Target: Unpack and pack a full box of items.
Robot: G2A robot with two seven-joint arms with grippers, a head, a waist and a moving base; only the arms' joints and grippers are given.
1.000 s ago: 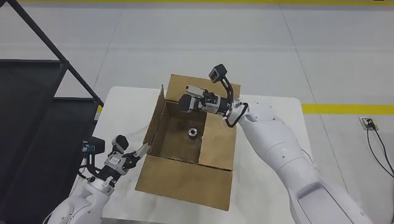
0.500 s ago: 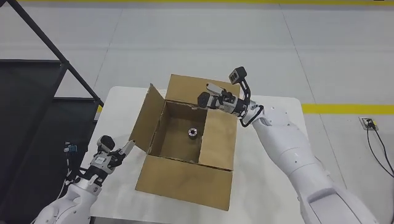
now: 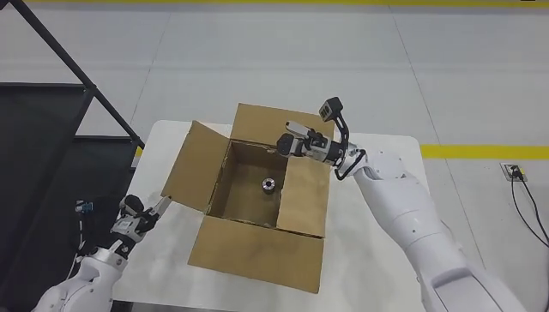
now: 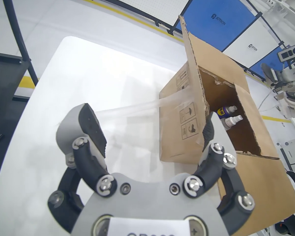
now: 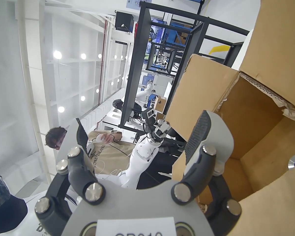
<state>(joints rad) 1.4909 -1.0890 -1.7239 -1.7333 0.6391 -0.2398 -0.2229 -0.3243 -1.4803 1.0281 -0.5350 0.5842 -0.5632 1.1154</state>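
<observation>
Two grippers, both with fingers spread and holding nothing, flanked a brown cardboard box (image 3: 257, 256) that stood with its flaps thrown open in the middle of a white table (image 3: 176, 145). In the top view, the right gripper (image 3: 287, 144) hung over the box's rim at the upper right of the opening, its fingers pointing toward the left of the frame. A small round silver-topped item (image 3: 268, 183) sat on the box floor, just below and left of that gripper in the picture. The left gripper (image 3: 153, 211) hovered at the lower left of the frame, its fingertip close by the corner of the side flap (image 3: 196, 162) that leaned out toward it. The left wrist view caught a blue-and-yellow spray can (image 4: 225, 110) and a white spray bottle (image 4: 232, 120) side by side inside the box. Whether they stood upright or lay on their sides was hard to tell from that angle. On this evidence the right arm was the nearer to the contents and needed only to drop down and inward. The left would have had to clear the flap first.
</observation>
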